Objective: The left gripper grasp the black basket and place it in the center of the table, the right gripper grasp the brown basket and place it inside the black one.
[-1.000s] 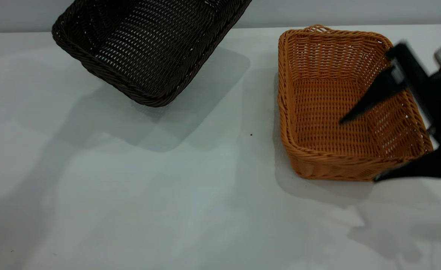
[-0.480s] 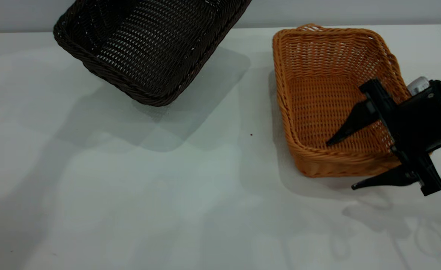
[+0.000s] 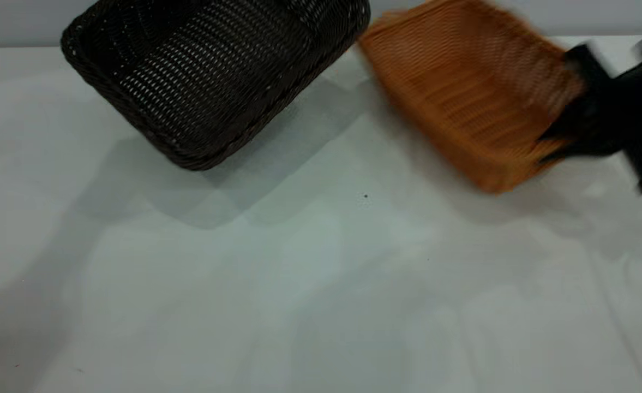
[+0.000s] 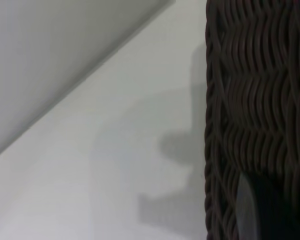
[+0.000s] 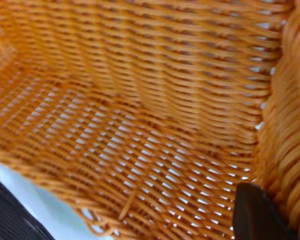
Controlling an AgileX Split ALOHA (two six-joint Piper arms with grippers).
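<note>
The black basket (image 3: 211, 71) hangs tilted above the far left of the white table (image 3: 321, 284), its shadow beneath it. My left gripper is out of the exterior view; in the left wrist view one finger (image 4: 250, 212) presses against the basket's dark woven wall (image 4: 255, 100). The brown basket (image 3: 462, 93) is off the table at the far right, tilted and blurred with motion. My right gripper (image 3: 558, 144) is shut on its right wall. In the right wrist view one finger (image 5: 255, 215) lies inside the basket (image 5: 140, 100) against that wall.
A small dark speck (image 3: 365, 196) lies near the middle of the table. A grey wall (image 3: 571, 16) runs behind the table's far edge. The two baskets hang close together at the back.
The right gripper closed on the brown basket's right wall and lifted it off the table, tilting it up and toward the back. The black basket shifted slightly left and lower.
</note>
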